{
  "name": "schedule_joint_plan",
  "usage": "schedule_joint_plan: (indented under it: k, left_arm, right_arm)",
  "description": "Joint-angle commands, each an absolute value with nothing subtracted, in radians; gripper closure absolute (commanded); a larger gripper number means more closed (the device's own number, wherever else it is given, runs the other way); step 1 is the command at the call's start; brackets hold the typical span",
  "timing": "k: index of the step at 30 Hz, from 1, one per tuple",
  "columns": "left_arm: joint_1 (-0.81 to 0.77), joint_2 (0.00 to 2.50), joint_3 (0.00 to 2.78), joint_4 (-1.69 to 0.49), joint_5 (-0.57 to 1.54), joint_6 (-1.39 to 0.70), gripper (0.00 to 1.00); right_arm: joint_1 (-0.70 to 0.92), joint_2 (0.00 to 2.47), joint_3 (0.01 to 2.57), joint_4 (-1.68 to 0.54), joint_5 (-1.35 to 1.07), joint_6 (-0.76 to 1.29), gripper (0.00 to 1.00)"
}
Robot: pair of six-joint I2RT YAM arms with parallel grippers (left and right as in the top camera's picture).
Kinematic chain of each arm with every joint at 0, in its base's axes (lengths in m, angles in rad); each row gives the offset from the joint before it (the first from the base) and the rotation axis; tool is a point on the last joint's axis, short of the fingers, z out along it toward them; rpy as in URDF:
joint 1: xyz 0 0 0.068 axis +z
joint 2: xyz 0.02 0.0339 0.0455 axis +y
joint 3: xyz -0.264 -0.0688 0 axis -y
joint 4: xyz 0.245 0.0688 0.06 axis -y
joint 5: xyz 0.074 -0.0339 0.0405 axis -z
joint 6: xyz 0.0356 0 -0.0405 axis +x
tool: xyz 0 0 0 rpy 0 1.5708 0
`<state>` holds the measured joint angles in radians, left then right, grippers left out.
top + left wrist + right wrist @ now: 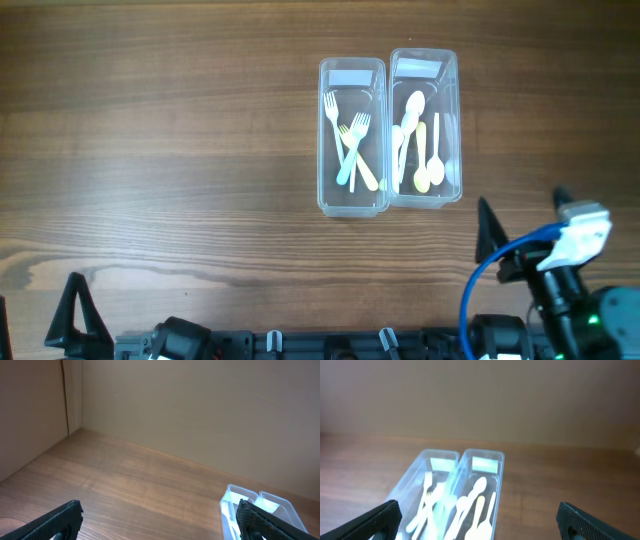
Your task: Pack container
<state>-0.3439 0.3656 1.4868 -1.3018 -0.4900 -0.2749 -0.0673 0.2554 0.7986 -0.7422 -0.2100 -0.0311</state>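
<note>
Two clear rectangular plastic containers sat touching, side by side, right of centre toward the far edge of the brown wooden counter (pixel 160 150). The left container (pixel 352 202) held pale blue, yellow and white plastic forks (pixel 352 150) lying crossed. The right container (pixel 449 100) held cream and yellow plastic spoons (pixel 420 140). The left gripper (pixel 160 527) hung near the near-left corner, the right gripper (pixel 480 522) near the near-right corner — both spread wide, grasping nothing, well apart from the containers.
</note>
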Motion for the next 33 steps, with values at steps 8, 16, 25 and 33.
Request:
schedule_joint_plan:
  k: [8, 16, 25, 33]
  left_arm:
    - [-0.338, 0.377, 1.485, -1.299, -0.507, -0.27, 0.0]
    - [-0.338, 0.377, 1.485, -1.299, -0.507, -0.27, 0.0]
    - [-0.338, 0.377, 1.485, -1.299, -0.507, -0.269, 0.0]
    - [-0.338, 0.377, 1.485, -1.299, -0.507, -0.269, 0.0]
  right_arm:
    - [-0.07, 0.042, 0.548, -0.72, -0.229, -0.025, 0.0]
    - [-0.07, 0.004, 0.381, -0.636, -0.226, -0.026, 0.0]
    - [-0.07, 0.004, 0.284, -0.607, -0.226, -0.026, 0.0]
    - [-0.07, 0.004, 0.253, -0.598, -0.227, -0.023, 0.0]
